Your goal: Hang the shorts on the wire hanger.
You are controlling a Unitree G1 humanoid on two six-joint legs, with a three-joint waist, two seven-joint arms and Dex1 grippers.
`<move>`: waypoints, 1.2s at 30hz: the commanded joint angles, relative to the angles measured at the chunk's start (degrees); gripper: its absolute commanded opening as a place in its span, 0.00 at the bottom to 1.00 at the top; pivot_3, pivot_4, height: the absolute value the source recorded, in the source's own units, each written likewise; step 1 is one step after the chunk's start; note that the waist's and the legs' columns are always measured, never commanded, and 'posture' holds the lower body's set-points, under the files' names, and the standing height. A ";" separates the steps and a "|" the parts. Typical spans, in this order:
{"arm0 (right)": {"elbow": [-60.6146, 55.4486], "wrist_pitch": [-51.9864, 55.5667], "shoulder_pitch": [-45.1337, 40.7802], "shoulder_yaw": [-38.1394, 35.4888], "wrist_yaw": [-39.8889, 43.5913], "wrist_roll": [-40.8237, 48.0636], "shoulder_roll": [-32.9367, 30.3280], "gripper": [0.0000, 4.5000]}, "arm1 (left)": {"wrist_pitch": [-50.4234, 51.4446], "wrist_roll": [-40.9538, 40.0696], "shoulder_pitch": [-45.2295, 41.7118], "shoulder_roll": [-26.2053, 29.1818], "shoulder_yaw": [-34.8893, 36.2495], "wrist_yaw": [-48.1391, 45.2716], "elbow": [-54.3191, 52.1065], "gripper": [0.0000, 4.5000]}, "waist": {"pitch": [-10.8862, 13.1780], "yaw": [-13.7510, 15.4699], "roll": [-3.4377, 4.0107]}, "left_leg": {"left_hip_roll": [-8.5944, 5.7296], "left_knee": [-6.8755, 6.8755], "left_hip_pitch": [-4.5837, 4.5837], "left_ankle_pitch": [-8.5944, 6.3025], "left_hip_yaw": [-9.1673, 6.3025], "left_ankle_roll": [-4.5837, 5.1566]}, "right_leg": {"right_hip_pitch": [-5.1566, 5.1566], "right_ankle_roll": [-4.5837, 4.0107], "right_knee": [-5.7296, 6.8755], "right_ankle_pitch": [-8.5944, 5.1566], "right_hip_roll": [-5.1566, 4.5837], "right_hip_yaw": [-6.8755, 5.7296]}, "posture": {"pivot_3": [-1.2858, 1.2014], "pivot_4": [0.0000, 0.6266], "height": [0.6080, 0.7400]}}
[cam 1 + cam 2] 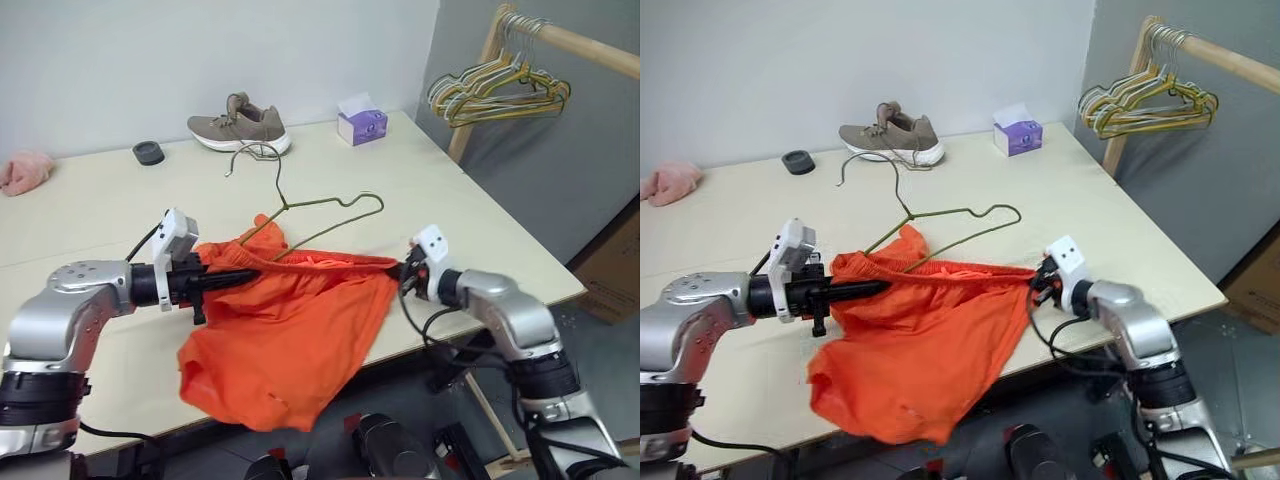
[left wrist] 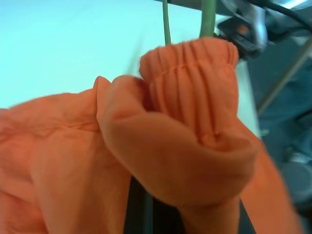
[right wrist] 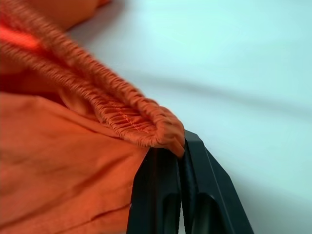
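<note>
The shorts (image 1: 290, 340) hung nearest, waistband clamped in both the left claw (image 1: 245, 276) and right claw (image 1: 405, 268); I judged keeping it taut best for threading the wire hanger (image 1: 320, 215) at twelve o'clock.

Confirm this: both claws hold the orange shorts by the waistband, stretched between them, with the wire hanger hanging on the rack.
Wrong on the hanger. The left eye view shows the wire hanger with one end inside the shorts' waistband, not on the rack. The rest stands: the left claw and the right claw hold the waistband stretched between them.
</note>
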 commanded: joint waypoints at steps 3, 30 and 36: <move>2.36 0.70 -1.88 -4.20 -0.11 0.97 -3.67 0.01 | 0.73 -3.06 2.45 6.08 4.04 -4.64 -3.15 0.00 | 0.00 -0.08 0.00 | 0.01 -0.07 0.04 0.00 -0.01 0.00 | 0.00 -0.05 0.00 -0.03 0.00 -0.02 | 0.44 0.09 1.00; -5.95 4.16 -0.53 -1.68 2.02 4.53 -8.08 0.01 | -10.34 5.77 1.43 8.55 -1.65 -4.35 7.79 0.00 | 0.00 0.03 0.00 | 0.01 -0.09 0.00 0.00 0.03 0.00 | -0.04 -0.08 -0.02 -0.05 0.00 0.00 | 0.43 0.08 1.00; -6.40 4.00 0.38 -0.98 2.13 4.58 -8.04 0.01 | -7.94 3.62 3.49 8.51 -1.12 -4.91 5.25 0.00 | 0.00 -0.16 0.00 | 0.02 -0.11 0.01 0.00 0.04 0.00 | -0.05 -0.08 -0.02 -0.05 0.00 0.01 | 0.43 0.08 1.00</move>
